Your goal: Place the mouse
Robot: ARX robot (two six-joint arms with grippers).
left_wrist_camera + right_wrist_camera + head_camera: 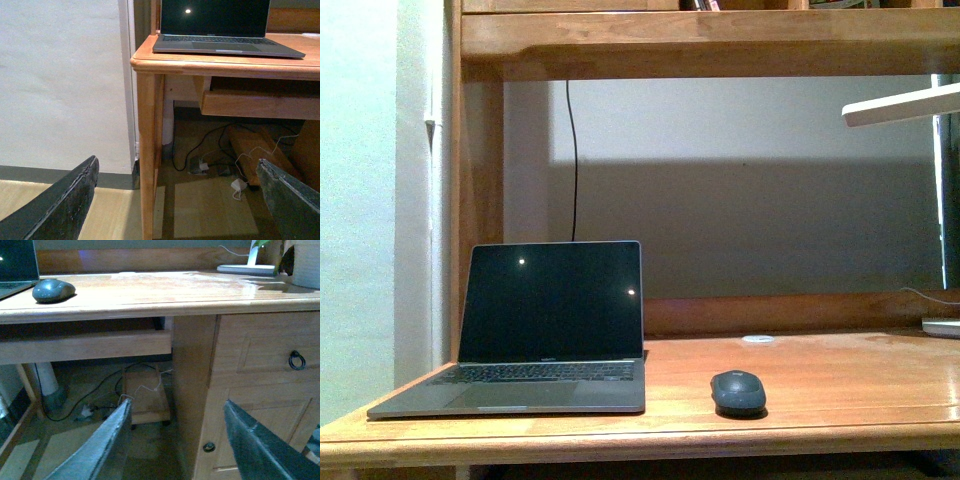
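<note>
1. The mouse is being seen resting on the wooden desk in the front view, near the front edge, just beside the laptop at its 3 o'clock side, with a small gap between the two.
2. The same mouse is being shown in the right wrist view sitting flat on the desk top, untouched by any gripper.
3. The laptop is being displayed open, its screen dark with two small light reflections, toward 9 o'clock on the desk.
4. A small white disc is being seen farther back on the desk, toward 12 o'clock from the mouse and well apart from it.
5. A lamp base is being shown at the back of the desk, toward 2 o'clock from the mouse.
6. The left gripper is being held spread wide with nothing between its fingers, below desk height and facing the desk leg.
7. The right gripper is likewise being held released and empty, its fingers well apart, below the desk top and facing the drawer front with its ring handle.
8. Cables and a charger are being seen on the floor under the desk.
</note>
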